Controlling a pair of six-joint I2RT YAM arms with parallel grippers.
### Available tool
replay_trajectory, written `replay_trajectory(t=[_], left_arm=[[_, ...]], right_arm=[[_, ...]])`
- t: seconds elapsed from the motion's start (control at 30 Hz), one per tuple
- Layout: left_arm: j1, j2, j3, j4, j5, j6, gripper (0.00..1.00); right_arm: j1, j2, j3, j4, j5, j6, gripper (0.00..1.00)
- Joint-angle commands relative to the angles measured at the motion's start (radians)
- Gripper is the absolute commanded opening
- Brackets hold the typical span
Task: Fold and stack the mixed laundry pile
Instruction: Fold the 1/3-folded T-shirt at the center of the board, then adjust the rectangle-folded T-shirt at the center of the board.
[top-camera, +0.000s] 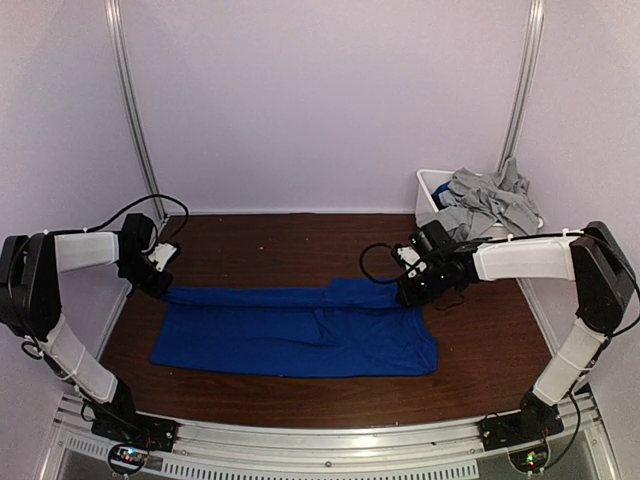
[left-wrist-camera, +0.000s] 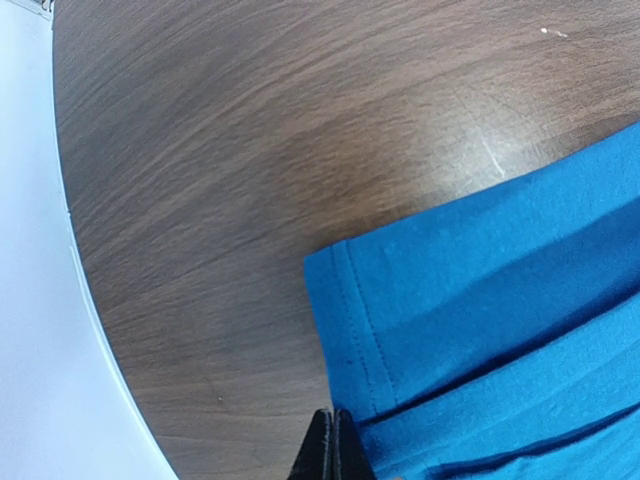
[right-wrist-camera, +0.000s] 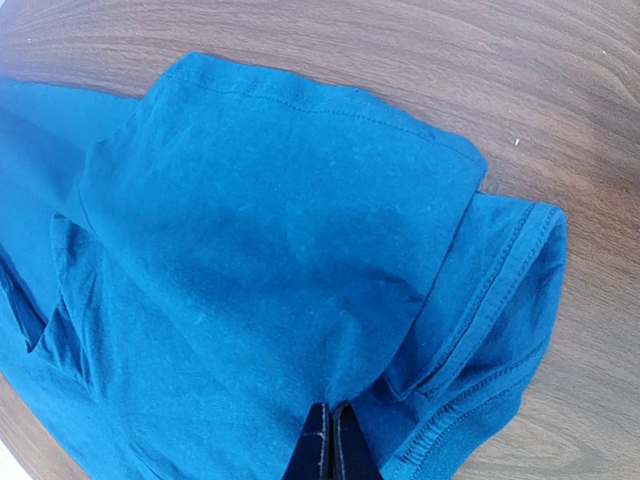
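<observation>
While both arms reach in over the dark brown wood-grain table (top-camera: 300, 235), a royal-blue soft cloth garment (top-camera: 300, 335) lies spread flat across the middle of the table, long side running left to right, its near edge closer to the table's near edge than its far edge is to the far one.

Left gripper (left-wrist-camera: 332, 428) – jaws fully together, no gap visible. It sits at the garment's far left corner, close to the table's left edge. In the left wrist view the tips meet right at the stitched hem (left-wrist-camera: 352, 330); I cannot tell whether a layer of cloth is pinched between them.

Right gripper (right-wrist-camera: 330, 435) – jaws likewise pressed together. It sits at the garment's far right corner, over a short sleeve (right-wrist-camera: 300, 190) that is folded back onto the body of the garment. Blue cloth runs right up to the tips in the right wrist view; whether it is actually gripped is not clear.

A band along the garment's far edge looks doubled over, with soft creases running lengthwise.

The rest of the laundry is in a white rectangular plastic bin (top-camera: 428, 192) at the table's far right corner: crumpled light-grey cloth garments (top-camera: 490, 200) heaped above its rim, well apart from the blue one.
</observation>
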Motion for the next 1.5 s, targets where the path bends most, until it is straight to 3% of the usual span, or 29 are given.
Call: replay_trajectory(t=[0.0, 0.2, 0.33, 0.5, 0.67, 0.83, 1.07, 1.27, 1.47], left_arm=[[-0.001, 0.009, 0.007, 0.012, -0.011, 0.005, 0.0], [-0.001, 0.028, 0.007, -0.014, 0.02, 0.007, 0.0], [-0.001, 0.035, 0.016, -0.031, 0.042, 0.001, 0.12], [-0.001, -0.037, 0.049, -0.064, 0.076, -0.009, 0.24], [-0.034, -0.173, 0.073, -0.029, 0.204, -0.029, 0.33], [-0.091, -0.248, 0.046, 0.106, 0.281, -0.071, 0.4], [-0.179, -0.269, -0.017, 0.331, 0.346, -0.185, 0.42], [-0.354, -0.098, 0.052, 0.483, 0.333, -0.387, 0.43], [-0.514, 0.294, 0.362, 0.391, 0.331, -0.538, 0.39]], right_arm=[[-0.002, 0.017, 0.018, -0.023, 0.052, -0.002, 0.0], [-0.001, 0.031, 0.006, -0.025, 0.036, -0.011, 0.0], [-0.001, 0.033, -0.003, -0.028, 0.018, -0.025, 0.02], [-0.003, -0.02, 0.015, -0.058, -0.002, -0.043, 0.32], [-0.037, -0.079, 0.069, -0.094, 0.015, -0.049, 0.48], [-0.077, 0.003, 0.185, -0.117, 0.001, -0.07, 0.5], [-0.102, 0.189, 0.379, -0.135, -0.005, -0.096, 0.5], [-0.13, 0.27, 0.418, -0.134, -0.03, -0.11, 0.49], [-0.177, 0.281, 0.397, -0.117, -0.09, -0.1, 0.49]])
